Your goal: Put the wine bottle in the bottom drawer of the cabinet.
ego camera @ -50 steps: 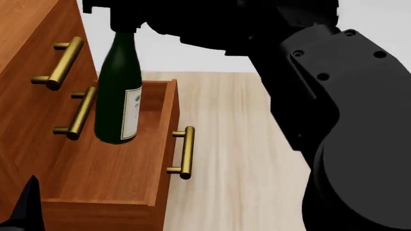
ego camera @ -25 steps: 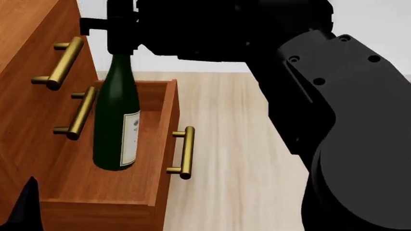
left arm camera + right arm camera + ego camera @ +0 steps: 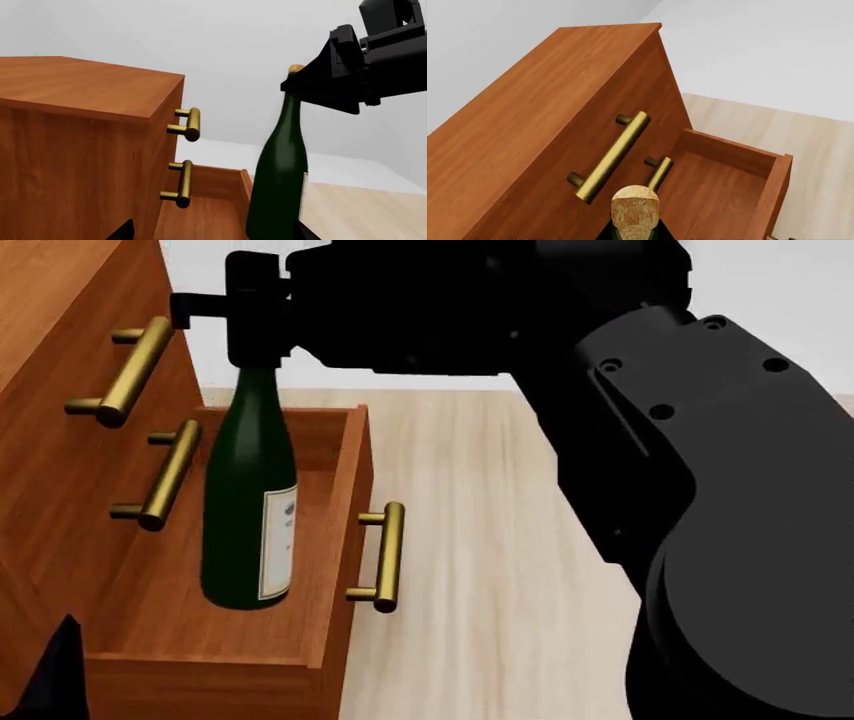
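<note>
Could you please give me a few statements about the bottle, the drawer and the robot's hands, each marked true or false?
1. The tall dark green glass wine bottle hangs from the right hand above the open reddish-brown wooden bottom drawer. True.
2. The bottle lies on the pale floor. False: it is above the drawer.
3. The right hand is at the bottle's neck. True.
4. The bottom drawer is shut. False: it is pulled out.
5. The reddish-brown wooden cabinet has brass bar handles. True.

Pale light-wood plank floor (image 3: pixel 467 540): extends below and beyond the jaws, with grain running away from the head camera. Plain white-grey back wall (image 3: pixel 253 60): rises behind the jaws and meets the floor's far edge.
</note>
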